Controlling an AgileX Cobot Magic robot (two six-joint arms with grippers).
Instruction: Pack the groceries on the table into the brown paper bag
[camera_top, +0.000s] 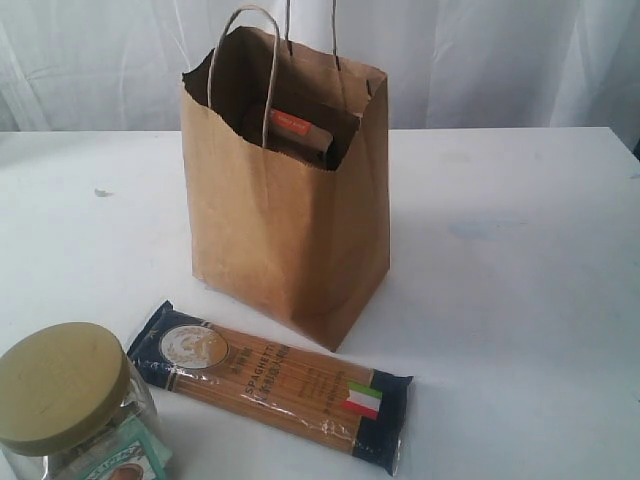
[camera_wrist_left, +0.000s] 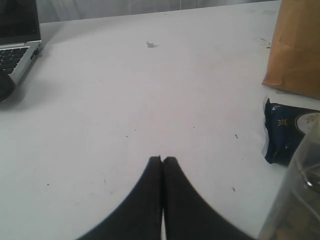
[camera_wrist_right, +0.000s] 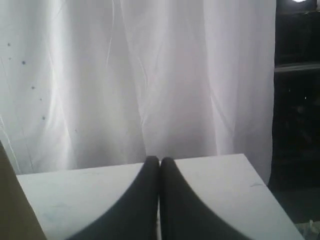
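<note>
bag: brown paper bag (camera_top: 285, 230) upright on the tabletop (camera_top: 500, 300), top open | inside the bag: orange-labelled pouch (camera_top: 298, 128) poking up | just in front of the bag: spaghetti pack (camera_top: 275, 385) lying flat, gold-lidded jar (camera_top: 60, 385) a bit further out | left hand (camera_wrist_left: 162, 159) + right hand (camera_wrist_right: 159, 159): both pressed together, holding nothing

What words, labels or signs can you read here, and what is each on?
"SPAGHETTI": on the spaghetti pack, beside an Italian flag; its smaller print is unreadable.
Orange label on the pouch in the bag: too small to read.
Carton by the jar: print blurred.
Laptop keys: too small.
</note>
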